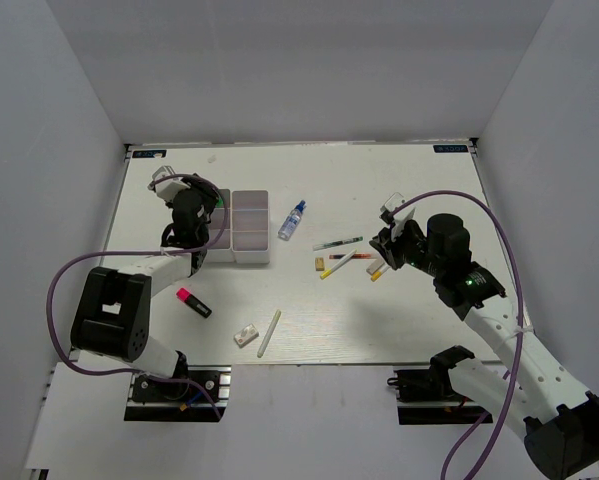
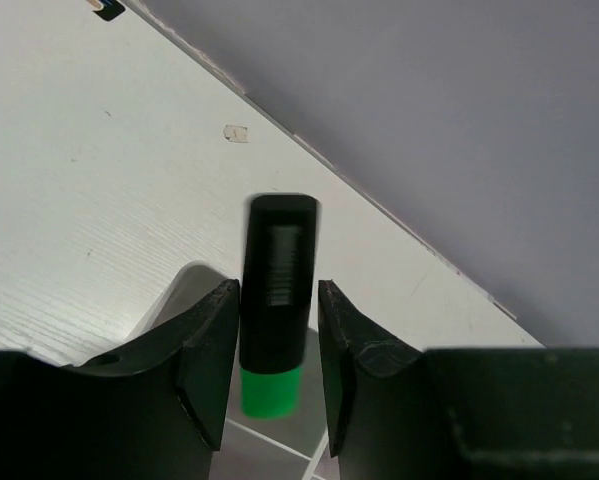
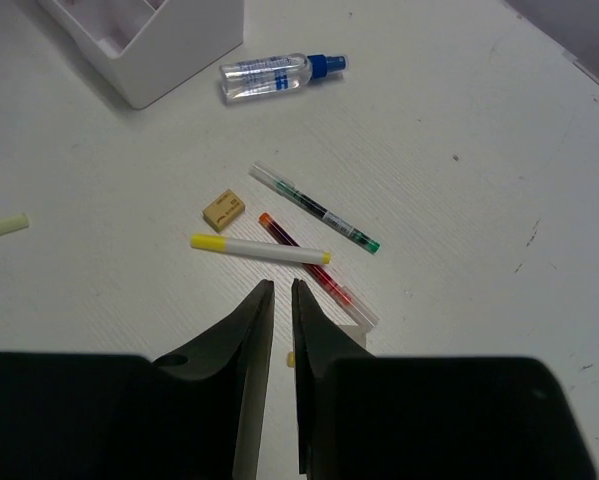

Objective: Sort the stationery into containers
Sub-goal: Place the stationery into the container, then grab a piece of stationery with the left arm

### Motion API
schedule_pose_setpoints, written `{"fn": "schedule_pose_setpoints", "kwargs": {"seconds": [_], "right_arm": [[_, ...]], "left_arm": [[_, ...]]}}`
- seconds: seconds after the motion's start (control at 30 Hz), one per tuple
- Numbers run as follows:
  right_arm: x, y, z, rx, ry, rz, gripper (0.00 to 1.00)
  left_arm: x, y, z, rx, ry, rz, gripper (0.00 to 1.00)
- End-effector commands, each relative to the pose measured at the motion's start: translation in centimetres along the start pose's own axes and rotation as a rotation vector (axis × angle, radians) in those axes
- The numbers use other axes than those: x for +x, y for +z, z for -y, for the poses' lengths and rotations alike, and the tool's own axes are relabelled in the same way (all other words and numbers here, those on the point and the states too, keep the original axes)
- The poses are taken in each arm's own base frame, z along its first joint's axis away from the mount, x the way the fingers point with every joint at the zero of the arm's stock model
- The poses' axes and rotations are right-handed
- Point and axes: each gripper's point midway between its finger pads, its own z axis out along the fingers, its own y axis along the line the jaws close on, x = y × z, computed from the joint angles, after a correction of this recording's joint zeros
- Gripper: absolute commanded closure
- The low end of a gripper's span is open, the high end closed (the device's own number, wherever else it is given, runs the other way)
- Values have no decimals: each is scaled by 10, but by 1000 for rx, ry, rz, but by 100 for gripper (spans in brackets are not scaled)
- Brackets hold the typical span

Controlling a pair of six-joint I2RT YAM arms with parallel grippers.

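1. Left gripper (image 2: 277,287) hangs over the white box (image 1: 250,229) on the table's (image 1: 409,330) left side. A green marker (image 2: 276,330) stands between its jaws; I cannot tell if it is gripped.
2. Pink marker (image 1: 192,302), white block (image 1: 245,336) and white stick (image 1: 269,333) lie on open tabletop.
3. Right gripper (image 3: 283,285), jaws nearly together and empty, sits just short of a yellow-tipped marker (image 3: 261,248).

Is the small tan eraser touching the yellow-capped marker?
Apart. The right wrist view shows a clear gap between the eraser and the marker lying just below it.
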Motion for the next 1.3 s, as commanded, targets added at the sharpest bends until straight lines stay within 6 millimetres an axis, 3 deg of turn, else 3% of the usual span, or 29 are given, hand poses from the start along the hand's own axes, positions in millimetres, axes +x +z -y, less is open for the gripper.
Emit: {"fn": "schedule_pose_setpoints", "kwargs": {"seconds": [0.0,0.2,0.3,0.47,0.5,0.53,0.57,0.6,0.63,0.7,0.9,1.03,1.07,1.1,1.2,1.27], "right_arm": [[-9,1,1,4,-22,42,81],[-10,1,-1,-2,-23,43,80],[-9,1,0,1,-26,42,80],[-8,1,-1,-2,-23,39,62],[-9,1,-1,-2,-26,43,59],[-10,1,-2,-5,-28,42,57],[-10,1,-1,-4,-28,42,55],[-11,1,-3,-7,-32,45,53],[-12,0,-2,-3,-31,47,53],[-12,0,-3,-4,-33,49,52],[-16,-1,-5,0,-44,60,52],[-18,-3,-5,9,-48,67,51],[-18,-2,-4,13,-45,66,51],[-19,-2,-5,12,-50,67,51],[-18,-1,-5,12,-49,65,51],[-18,-1,-7,11,-52,65,51]], "left_arm": [[-8,-3,5,16,-2,21,52],[-12,-8,12,45,-4,8,37],[-24,-15,19,66,-14,20,33],[-48,-33,37,83,-3,-23,26],[-23,-43,15,-20,26,-165,26],[-40,-41,25,-51,19,-184,24],[-34,-44,16,-112,57,-243,24],[-19,-58,-9,-232,109,-346,24],[-22,-63,-6,-268,106,-362,23],[-11,-80,-21,-338,87,-430,23],[4,-160,-76,-564,1,-547,26],[24,-195,-102,-588,-16,-607,38],[26,-199,-106,-589,-15,-608,51],[37,-208,-120,-614,1,-629,57],[52,-217,-138,-638,4,-649,60],[62,-218,-146,-670,14,-670,57]]}}
